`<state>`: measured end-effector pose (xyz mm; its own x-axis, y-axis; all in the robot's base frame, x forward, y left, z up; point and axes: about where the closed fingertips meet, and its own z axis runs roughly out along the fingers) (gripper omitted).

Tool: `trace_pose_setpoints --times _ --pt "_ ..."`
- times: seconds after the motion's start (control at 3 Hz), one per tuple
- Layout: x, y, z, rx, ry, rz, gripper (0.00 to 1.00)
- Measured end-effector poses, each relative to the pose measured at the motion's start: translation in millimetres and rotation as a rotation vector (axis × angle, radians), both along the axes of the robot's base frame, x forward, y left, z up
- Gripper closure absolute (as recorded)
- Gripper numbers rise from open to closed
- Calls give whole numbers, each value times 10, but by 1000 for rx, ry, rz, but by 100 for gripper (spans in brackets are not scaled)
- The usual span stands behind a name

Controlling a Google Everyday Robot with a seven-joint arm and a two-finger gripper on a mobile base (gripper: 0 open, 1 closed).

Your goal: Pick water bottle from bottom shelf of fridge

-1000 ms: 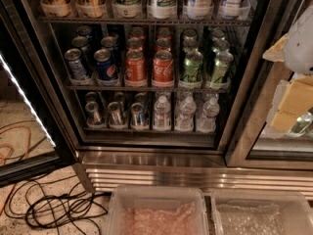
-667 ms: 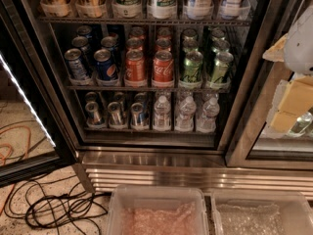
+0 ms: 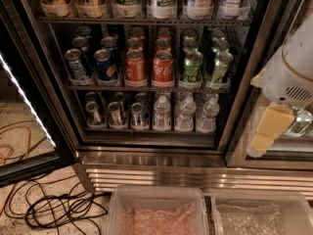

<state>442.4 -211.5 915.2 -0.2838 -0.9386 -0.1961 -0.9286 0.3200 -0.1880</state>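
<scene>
Small clear ribbed plastic water bottle (image 3: 162,113) stands upright, white cap up, long axis vertical, on the dark wire bottom shelf (image 3: 146,129) of the dark-framed fridge (image 3: 146,173), silver-topped cans (image 3: 115,114) just left. My yellowish gripper (image 3: 264,133) hangs well right, outside; its grip I can't tell.

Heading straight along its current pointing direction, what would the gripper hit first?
Probably the steel louvered base, right of the water bottles; the gripper hangs at right, angled down-left. Depth unclear.

Clear water bottle (image 3: 185,114) upright, bottom shelf (image 3: 146,130), gripper (image 3: 266,129) right
</scene>
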Motion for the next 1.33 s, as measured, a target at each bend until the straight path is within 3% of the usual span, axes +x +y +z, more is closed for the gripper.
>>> trace_pose_setpoints --times 0.67,1.0,1.33 --pt "-86 102 -720 -15 144 -6 0" --pt "-86 102 -720 -15 144 -6 0" --pt "-209 241 -1046 -9 224 66 0"
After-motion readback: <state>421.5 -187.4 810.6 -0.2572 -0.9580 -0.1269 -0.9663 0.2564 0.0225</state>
